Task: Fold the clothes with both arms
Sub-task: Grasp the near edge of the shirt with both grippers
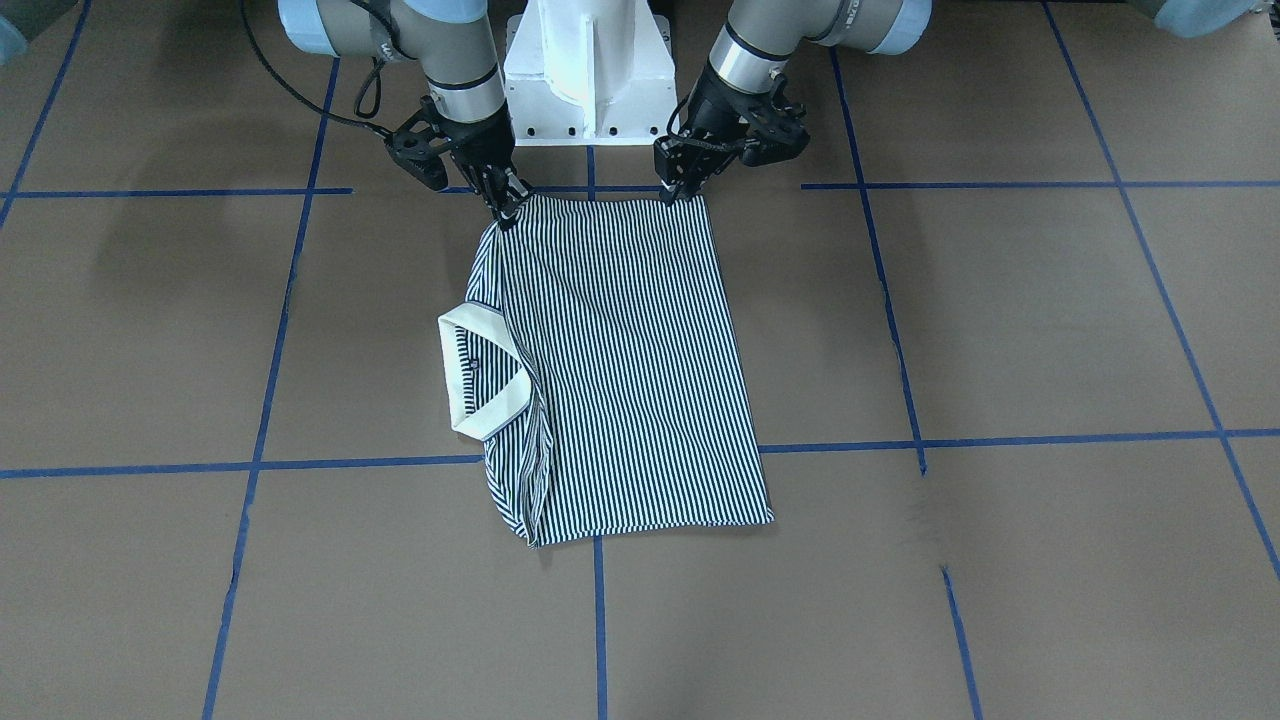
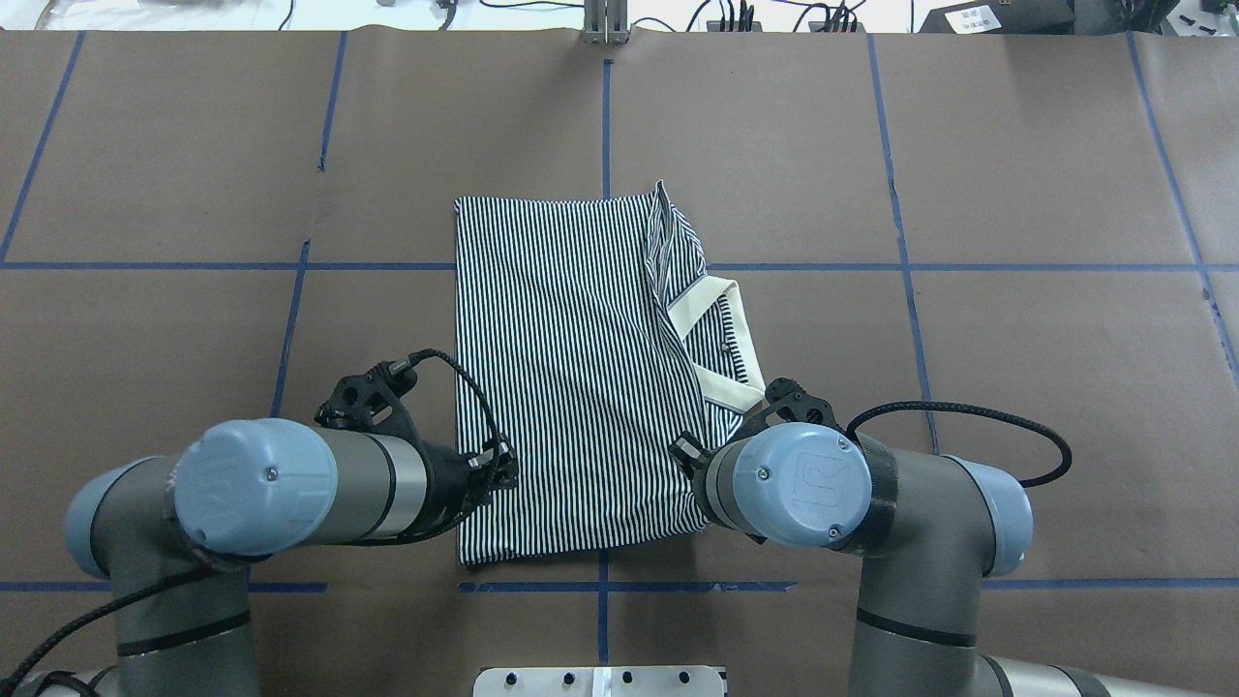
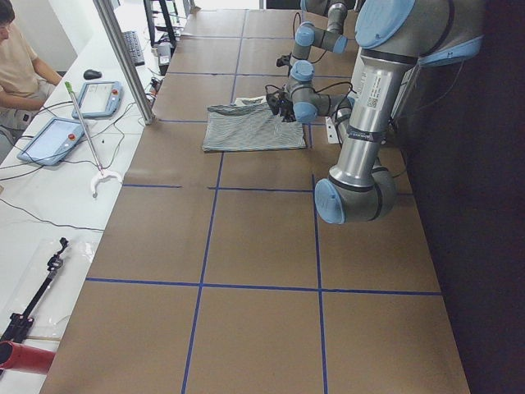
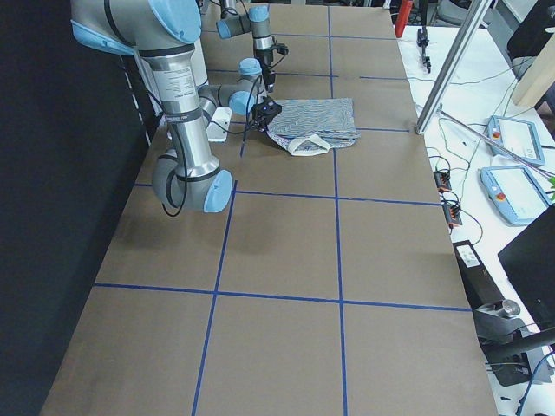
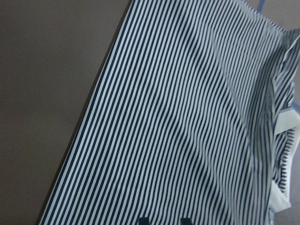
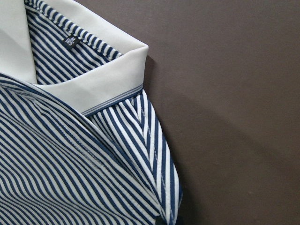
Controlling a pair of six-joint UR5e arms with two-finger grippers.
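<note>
Navy-striped shirt (image 1: pixel 620 360), we judge, handles light and limp; we'd pinch corners near and well apart from the collar (image 1: pixel 495 412). Left end effector (image 1: pixel 670 195) stands apart; right end effector (image 1: pixel 508 208) pinches the shirt.

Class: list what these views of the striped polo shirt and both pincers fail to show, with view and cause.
Right pincer tips: overhead view, hidden by its own wrist.
Left pincer behind its tips: left wrist view, cut off by the bottom edge.
Collar label print: front-facing view, too small.
</note>
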